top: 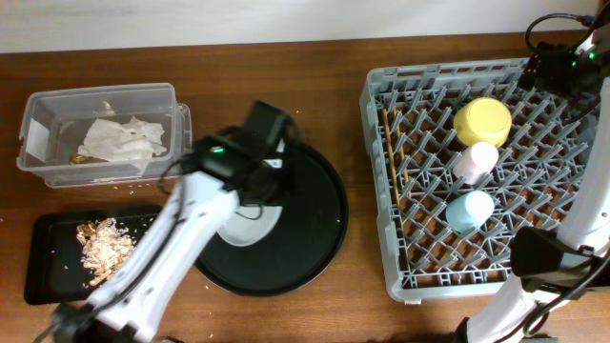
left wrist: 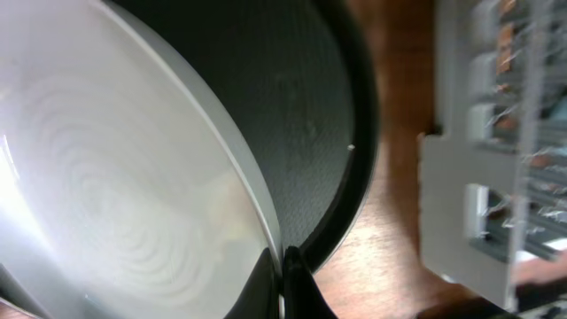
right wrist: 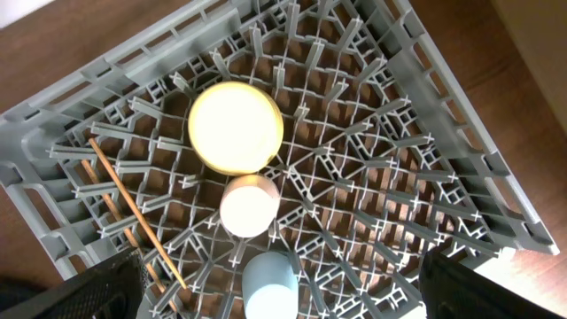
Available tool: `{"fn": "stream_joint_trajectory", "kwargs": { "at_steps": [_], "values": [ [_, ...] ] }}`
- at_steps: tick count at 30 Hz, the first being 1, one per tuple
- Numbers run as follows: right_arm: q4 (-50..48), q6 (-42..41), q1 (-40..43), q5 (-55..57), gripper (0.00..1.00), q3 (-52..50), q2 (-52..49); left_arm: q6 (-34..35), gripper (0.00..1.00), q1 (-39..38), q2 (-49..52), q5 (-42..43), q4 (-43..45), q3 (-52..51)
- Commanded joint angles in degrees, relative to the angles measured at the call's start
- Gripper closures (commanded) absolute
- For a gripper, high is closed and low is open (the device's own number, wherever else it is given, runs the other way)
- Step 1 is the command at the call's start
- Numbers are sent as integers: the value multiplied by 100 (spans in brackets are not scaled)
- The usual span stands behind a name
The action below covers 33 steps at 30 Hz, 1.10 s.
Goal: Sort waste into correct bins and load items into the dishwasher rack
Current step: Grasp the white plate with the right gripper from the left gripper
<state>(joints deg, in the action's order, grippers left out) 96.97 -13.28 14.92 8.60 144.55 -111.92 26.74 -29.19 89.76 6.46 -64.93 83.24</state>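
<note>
Overhead and wrist views. The pale grey plate [top: 250, 227] is held above the large round black tray [top: 319, 243] at the middle of the counter [top: 353, 124]. Its far edge is hidden under the left arm. In the blurred left wrist view the left end effector [left wrist: 283, 282] is seen at the plate's rim, with its fingers drawn together on that rim.

The dishwasher rack [top: 457, 284] is set at the right, and a strip of bare counter separates it from the round tray. The chopsticks [top: 390, 152] are laid along the rack's left wall, their long axis running from far to near. The yellow bowl [top: 481, 121], pink cup [top: 475, 160] and light-blue cup [top: 469, 211] are ranged in a line down the rack's middle. Open rows of pegs are seen on either side of them. The right end effector [right wrist: 292, 301] is held above the rack with its fingers wide apart.

At the left, the clear tub [top: 95, 92] holds paper wrappers [top: 119, 140]. Just nearer lies the shallow black tray [top: 43, 257], holding the food scraps [top: 103, 246]. Both are set with their long axes left to right.
</note>
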Motion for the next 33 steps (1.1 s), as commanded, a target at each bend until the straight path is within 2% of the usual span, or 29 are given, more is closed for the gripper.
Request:
{"fn": "stream_joint_trajectory", "kwargs": {
  "at_steps": [1, 4, 5, 6, 7, 9, 10, 11, 12, 14, 15, 19, 20, 22, 23, 24, 25, 26, 27, 29, 31, 33],
  "values": [
    [35, -7, 11, 92, 1, 72, 26, 393, 99, -612, 1008, -516, 380, -7],
    [33, -9, 11, 92, 1, 72, 26, 411, 98, -946, 1543, -518, 533, -7],
    [33, -7, 11, 92, 1, 72, 26, 409, 84, -1014, 1602, -516, 531, -7],
    [33, -7, 11, 92, 1, 72, 26, 409, 58, -1045, 1606, -520, 531, -7],
    [33, -9, 11, 92, 2, 72, 26, 407, 45, -1040, 1598, -520, 498, 26],
    [33, -7, 11, 92, 1, 72, 26, 409, 39, -966, 1563, -544, 52, 413],
    [33, -7, 11, 92, 1, 72, 26, 409, 28, -802, 1471, -697, -437, 874],
    [33, -7, 11, 92, 1, 72, 26, 409, 27, -599, 1368, -1038, -1001, 1403],
    [33, -9, 11, 92, 1, 72, 26, 409, 19, -289, 1204, -1580, -1674, 2107],
    [33, -7, 11, 92, 1, 72, 26, 409, 13, 411, 706, -2485, -2175, 2656],
    [33, -7, 11, 92, 1, 72, 26, 409, 1, 721, 496, -2675, -2223, 2656],
    [-188, -79, 11, -109, 1, 72, 26, 407, 1, 2275, 103, -2828, -3108, 2651],
    [-328, -72, 11, -1121, 1, 72, 26, 197, 1, 2599, 107, -2879, -3180, 2634],
    [-188, -94, 11, -2441, 1, 72, 26, 192, 1, 3202, 107, -2876, -3180, 2634],
    [37, 142, -39, -4166, 1, -4, 28, 192, 1, 3550, 107, -2870, -3180, 2632],
    [37, 505, -223, -5040, 1, -85, 28, 192, 1, 3827, 107, -2833, -3180, 2632],
    [37, 706, -870, -5152, 1, -269, 28, 192, 1, 4072, 107, -2833, -3176, 2632],
    [37, 704, -1298, -4789, 1, -411, 28, 192, 1, 4129, 107, -2833, -3178, 2632],
    [37, 643, -2048, -3939, 1, -715, 26, 192, 1, 4135, 107, -2833, -3178, 2632],
    [33, -280, -3254, -2271, 1, -1462, 26, 192, 1, 4135, 107, -2833, -3178, 2632],
    [-356, -520, -4166, -1523, 1, -2243, 22, 192, 1, 4135, 107, -2833, -3178, 2632],
    [-1141, -481, -4850, -1377, 1, -2802, 15, 192, 1, 4135, 107, -2833, -3178, 2632]
  ]
}}
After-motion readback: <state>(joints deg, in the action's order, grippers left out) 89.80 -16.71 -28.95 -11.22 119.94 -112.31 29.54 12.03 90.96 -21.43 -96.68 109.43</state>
